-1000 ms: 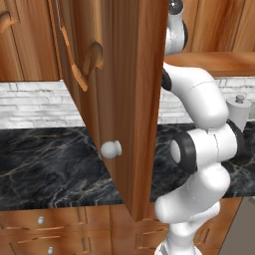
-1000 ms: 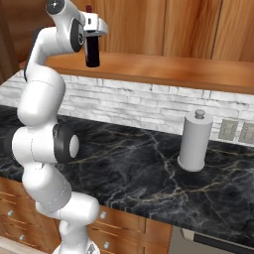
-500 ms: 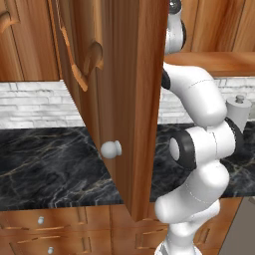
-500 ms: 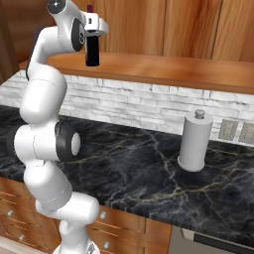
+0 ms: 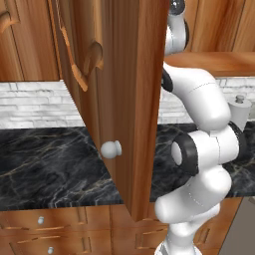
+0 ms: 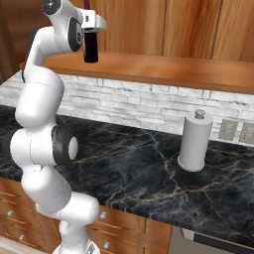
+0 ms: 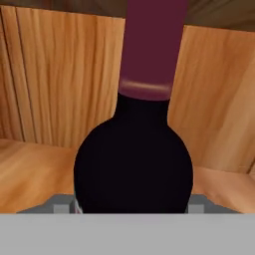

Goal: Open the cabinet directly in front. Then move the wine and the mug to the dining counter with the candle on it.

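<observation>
We see the cabinet [image 5: 124, 99] door swung wide open toward us, its round silver knob [image 5: 110, 149] facing the left base camera. Inside, the wine [image 7: 134, 159] is held upright above the wooden shelf [image 6: 163, 69], its red foil neck rising in the hand view. Our tool [image 6: 91, 30] reaches up into the cabinet and sits closed around the bottle's dark body. Below, a grey paper towel holder [image 6: 194, 141] stands on the black marble counter [image 6: 139, 168] by the white brick wall [image 6: 134, 101].
</observation>
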Robot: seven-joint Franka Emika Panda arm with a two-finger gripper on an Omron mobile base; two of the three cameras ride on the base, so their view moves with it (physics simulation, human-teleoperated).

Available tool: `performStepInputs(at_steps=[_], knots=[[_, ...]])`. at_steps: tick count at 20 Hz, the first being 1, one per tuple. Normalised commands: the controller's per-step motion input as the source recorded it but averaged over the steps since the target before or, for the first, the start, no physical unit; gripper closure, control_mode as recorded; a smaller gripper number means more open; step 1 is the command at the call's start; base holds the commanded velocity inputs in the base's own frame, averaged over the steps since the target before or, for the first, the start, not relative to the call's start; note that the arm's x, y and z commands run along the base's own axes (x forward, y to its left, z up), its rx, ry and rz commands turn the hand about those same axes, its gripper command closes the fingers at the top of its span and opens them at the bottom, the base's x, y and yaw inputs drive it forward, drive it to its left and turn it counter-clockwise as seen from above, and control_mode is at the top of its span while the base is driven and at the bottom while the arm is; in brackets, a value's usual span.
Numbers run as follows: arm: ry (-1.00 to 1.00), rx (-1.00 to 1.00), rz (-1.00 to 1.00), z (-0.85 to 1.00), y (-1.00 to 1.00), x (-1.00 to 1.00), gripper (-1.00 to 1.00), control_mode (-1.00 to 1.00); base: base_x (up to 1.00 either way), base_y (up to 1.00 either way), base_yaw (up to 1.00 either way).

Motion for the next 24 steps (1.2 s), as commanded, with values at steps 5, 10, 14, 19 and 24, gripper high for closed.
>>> performStepInputs(at_steps=[5,10,14,19,24], knots=[[-0.20,0.00,0.00,-0.02,0.00,-0.12,1.00,-1.00,0.00,0.00,0.00],[-0.14,0.00,0.02,0.04,0.00,-0.61,1.00,-1.00,0.00,0.00,0.00],[-0.37,0.01,0.04,0.32,-0.01,-1.00,1.00,-1.00,0.00,0.00,0.00],[-0.21,0.02,0.01,-0.03,-0.16,-1.00,1.00,-1.00,0.00,0.00,0.00],[0.00,0.00,0.00,-0.49,-0.20,-1.00,1.00,-1.00,0.00,0.00,0.00]])
